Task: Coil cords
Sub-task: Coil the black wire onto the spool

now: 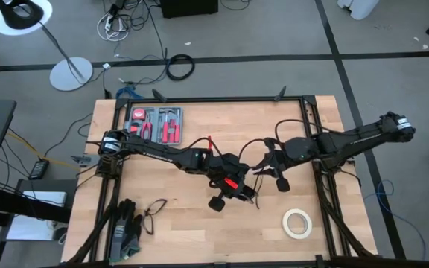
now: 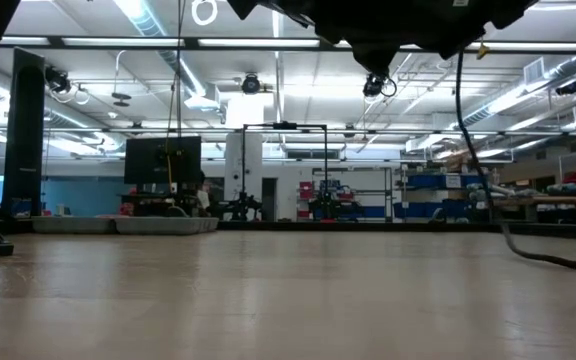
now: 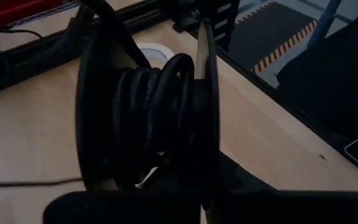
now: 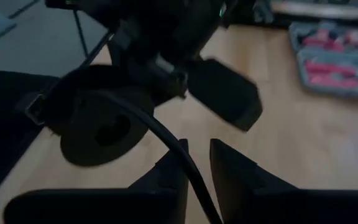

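While the left wrist view is filled by a tight bundle of black cord (image 3: 151,118) wound in several loops, the 2 fingers (image 3: 209,106) of the left tool stand fully closed, so the left tool (image 1: 231,186) can grip at most a thin strand of the cord, not the coiled part. In the high view this tool sits at the centre of the frame, over the bare wooden bench (image 1: 185,223), with its arm reaching in from the left edge.

Just right of it in the high view, the right tool (image 1: 268,170) hangs near the left one, its arm running off to the upper right. In the right wrist view its fingers (image 4: 235,171) stand slightly apart at the bottom of the frame, and a single strand of the cord (image 4: 166,143) runs between them; whether they pinch it I cannot tell.

In the low view the cord (image 2: 488,190) drops from the top right of the frame and trails along the bench toward the right edge.

Farther out in the high view, a cream tape roll (image 1: 297,223) lies at the lower right of the bench, a pair of dark gloves (image 1: 125,227) and glasses (image 1: 153,212) at the lower left, and a case of red-handled tools (image 1: 155,123) at the upper left.
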`<state>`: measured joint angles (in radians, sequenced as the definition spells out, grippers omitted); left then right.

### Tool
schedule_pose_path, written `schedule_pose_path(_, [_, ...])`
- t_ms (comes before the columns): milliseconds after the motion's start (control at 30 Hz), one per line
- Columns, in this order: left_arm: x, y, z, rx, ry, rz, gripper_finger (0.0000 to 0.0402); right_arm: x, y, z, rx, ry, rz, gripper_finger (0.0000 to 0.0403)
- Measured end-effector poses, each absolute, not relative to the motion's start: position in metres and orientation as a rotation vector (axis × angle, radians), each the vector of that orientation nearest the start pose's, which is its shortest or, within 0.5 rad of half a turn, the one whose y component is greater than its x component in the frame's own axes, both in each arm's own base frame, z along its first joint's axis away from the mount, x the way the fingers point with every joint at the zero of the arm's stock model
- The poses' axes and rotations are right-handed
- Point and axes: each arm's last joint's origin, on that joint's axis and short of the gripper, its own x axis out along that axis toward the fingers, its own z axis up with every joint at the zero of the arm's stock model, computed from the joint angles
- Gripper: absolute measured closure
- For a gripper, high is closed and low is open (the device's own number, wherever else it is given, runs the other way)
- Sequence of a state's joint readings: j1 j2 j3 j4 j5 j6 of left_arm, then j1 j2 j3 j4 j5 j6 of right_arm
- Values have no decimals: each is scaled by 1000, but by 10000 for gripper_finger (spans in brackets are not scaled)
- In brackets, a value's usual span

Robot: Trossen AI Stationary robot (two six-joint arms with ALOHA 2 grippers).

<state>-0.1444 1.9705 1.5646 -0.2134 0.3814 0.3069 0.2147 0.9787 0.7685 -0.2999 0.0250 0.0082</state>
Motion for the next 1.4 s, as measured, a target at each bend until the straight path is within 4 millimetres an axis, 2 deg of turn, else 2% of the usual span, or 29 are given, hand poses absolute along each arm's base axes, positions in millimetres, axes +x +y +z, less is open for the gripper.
schedule_pose_path(433, [443, -76, 251, 209, 522, -621, 402, 207, 16, 283, 159, 531, 338, 327])
schedule_pose_path(767, [443, -76, 251, 208, 526, -621, 402, 208, 5, 286, 216, 498, 412, 330])
schedule_pose_path(1067, [443, -76, 251, 209, 523, -620, 402, 207, -1, 287, 243, 493, 408, 332])
schedule_pose_path(1133, [443, -76, 251, 209, 521, -620, 402, 207, -1, 287, 243, 493, 409, 344])
schedule_pose_path(1267, [443, -75, 251, 214, 524, -607, 402, 207, -1, 287, 224, 489, 411, 394])
schedule_pose_path(1400, [443, -75, 251, 215, 523, -606, 402, 207, -3, 287, 245, 487, 417, 398])
